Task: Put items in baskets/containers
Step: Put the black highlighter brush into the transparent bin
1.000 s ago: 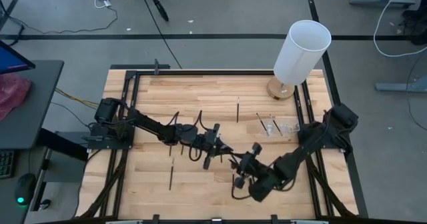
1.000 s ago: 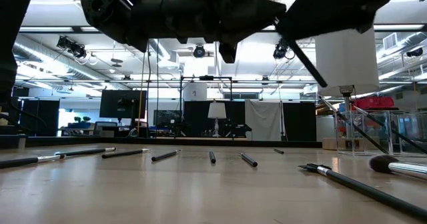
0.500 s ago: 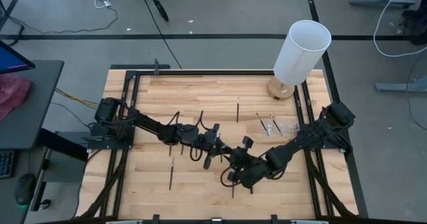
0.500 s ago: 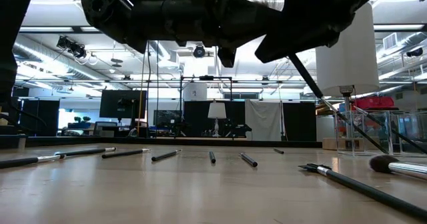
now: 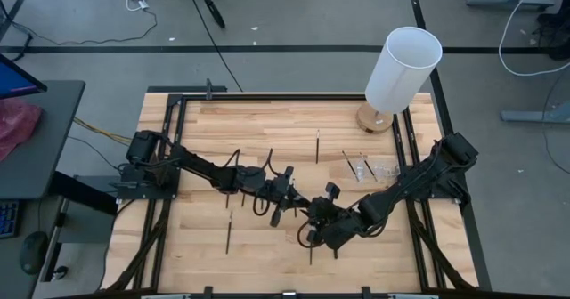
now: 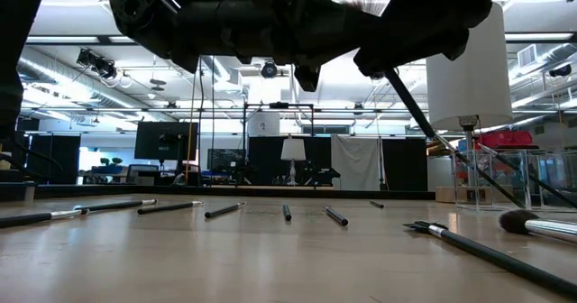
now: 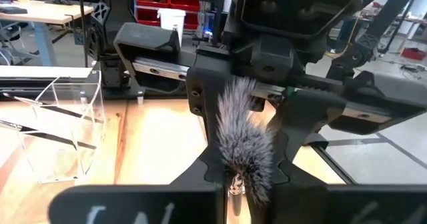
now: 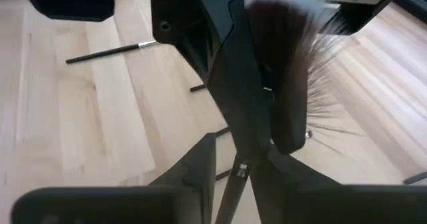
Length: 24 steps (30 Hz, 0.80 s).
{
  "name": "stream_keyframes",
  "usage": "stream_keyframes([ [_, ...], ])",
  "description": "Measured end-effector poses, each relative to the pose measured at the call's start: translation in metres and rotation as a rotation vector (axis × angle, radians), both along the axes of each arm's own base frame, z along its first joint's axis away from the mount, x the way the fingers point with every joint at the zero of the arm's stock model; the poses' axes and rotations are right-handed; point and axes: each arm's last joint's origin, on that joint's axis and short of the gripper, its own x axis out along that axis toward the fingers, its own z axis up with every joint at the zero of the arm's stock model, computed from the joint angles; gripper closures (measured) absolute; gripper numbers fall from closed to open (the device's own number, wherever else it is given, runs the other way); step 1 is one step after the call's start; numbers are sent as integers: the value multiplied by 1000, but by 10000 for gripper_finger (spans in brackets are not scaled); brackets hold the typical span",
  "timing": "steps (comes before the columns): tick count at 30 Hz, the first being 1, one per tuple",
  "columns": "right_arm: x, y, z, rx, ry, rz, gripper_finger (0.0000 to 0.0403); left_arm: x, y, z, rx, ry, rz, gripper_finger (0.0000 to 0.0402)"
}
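A brush with a fluffy dark, white-tipped head (image 7: pixel 243 144) hangs over the table's middle, and my left gripper (image 5: pixel 301 208) is shut on it. Its thin dark handle (image 6: pixel 415 100) slants down, clear of the table. My right gripper (image 5: pixel 313 221) faces the left one, open, one finger on either side of the handle (image 8: pixel 233 179) just below the head. Other brushes (image 5: pixel 317 146) (image 5: pixel 229 235) lie flat on the wood. The clear container (image 5: pixel 378 167) stands at the right with a few brushes by it. My left gripper pinches the brush between its two fingers just under the bristles, at the ferrule (image 7: pixel 234 183). The fingers come in level from the table's left. The bristle end sticks up between the fingers, and the handle hangs slanting below them, lifted clear.
A tall white cylinder on a round wooden base (image 5: pixel 403 68) stands at the far right corner. Loose brushes lie across the near table in the low view (image 6: pixel 108 208) (image 6: pixel 335 216) (image 6: pixel 487 249). The see-through container also shows in the left wrist view (image 7: pixel 63 134).
My right gripper has moved toward the table's left and a little toward the far edge, up to the brush held by my left gripper, and has turned somewhat. My left gripper and the brush have stayed in place.
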Motion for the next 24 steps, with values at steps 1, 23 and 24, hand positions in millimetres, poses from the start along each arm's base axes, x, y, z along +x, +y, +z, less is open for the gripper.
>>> stream_keyframes([
  [1, 0, 0, 0, 1, 0, -1, 305, 0, 0, 0, 0, 0, 0, 374],
  [23, -19, -1, -20, -24, -14, -147, 388, -5, 17, 17, 40, 11, 40, 226],
  [24, -23, 0, -23, -28, -24, -170, 388, -8, 20, 21, 44, 36, 46, 213],
])
